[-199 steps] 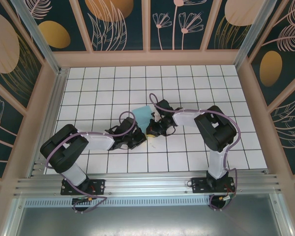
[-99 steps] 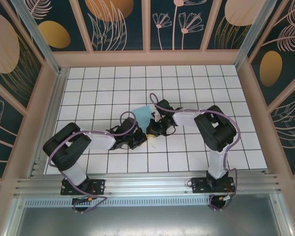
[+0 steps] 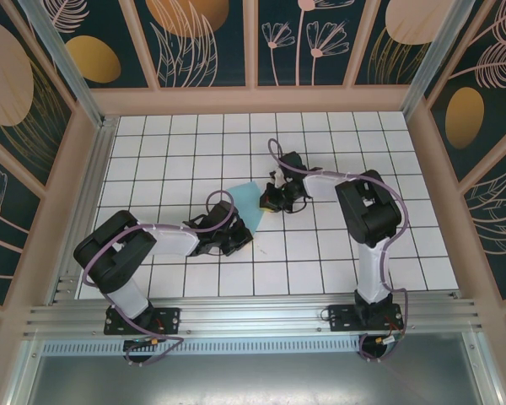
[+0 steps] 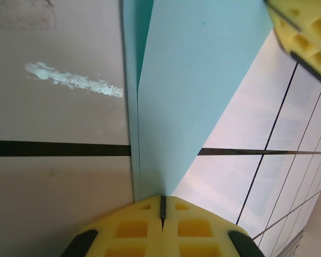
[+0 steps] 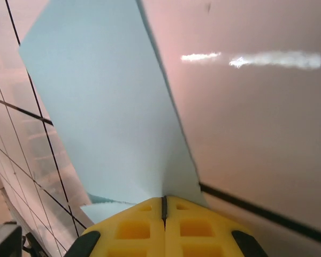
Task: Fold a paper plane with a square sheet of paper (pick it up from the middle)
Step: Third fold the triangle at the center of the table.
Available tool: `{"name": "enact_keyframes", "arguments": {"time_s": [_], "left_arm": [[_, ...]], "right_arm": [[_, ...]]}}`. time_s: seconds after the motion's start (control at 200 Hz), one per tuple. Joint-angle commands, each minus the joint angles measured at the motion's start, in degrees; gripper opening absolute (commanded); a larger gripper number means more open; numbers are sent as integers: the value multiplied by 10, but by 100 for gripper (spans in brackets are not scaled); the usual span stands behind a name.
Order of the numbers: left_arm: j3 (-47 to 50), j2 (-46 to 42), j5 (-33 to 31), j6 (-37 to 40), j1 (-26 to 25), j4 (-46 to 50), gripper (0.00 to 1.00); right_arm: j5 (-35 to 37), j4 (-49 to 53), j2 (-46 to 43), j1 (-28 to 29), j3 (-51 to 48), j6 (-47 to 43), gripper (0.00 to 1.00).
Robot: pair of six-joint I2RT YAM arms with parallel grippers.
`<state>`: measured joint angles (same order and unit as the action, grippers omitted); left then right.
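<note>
Your white grid table (image 3: 177,152) lay beneath both arms. The square sheet of paper (image 3: 247,200), creased into a doubled turquoise panel, spanned the gap between the two sets of fingers. Your left fingers (image 4: 174,227) were pinched tight on one end of it, and the sheet ran straight ahead from their tips, its fold edge just to their left. Your right fingers (image 5: 176,225) were pinched tight on the opposite end, with the paper widening ahead of them and off to their left.
</note>
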<state>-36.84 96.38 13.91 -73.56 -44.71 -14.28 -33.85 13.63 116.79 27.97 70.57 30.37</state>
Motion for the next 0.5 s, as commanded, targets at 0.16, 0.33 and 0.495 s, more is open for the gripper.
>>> {"name": "enact_keyframes", "arguments": {"time_s": [0.16,0.33,0.495], "left_arm": [[22,22,-32,14,-1,130,0],[17,22,-34,15,-1,132,0],[12,22,-35,19,-1,135,0]], "right_arm": [[1,-39,5,-34,37,-46,0],[-23,-25,-67,13,-25,-58,0],[-27,-36,-90,67,-93,-36,0]]}}
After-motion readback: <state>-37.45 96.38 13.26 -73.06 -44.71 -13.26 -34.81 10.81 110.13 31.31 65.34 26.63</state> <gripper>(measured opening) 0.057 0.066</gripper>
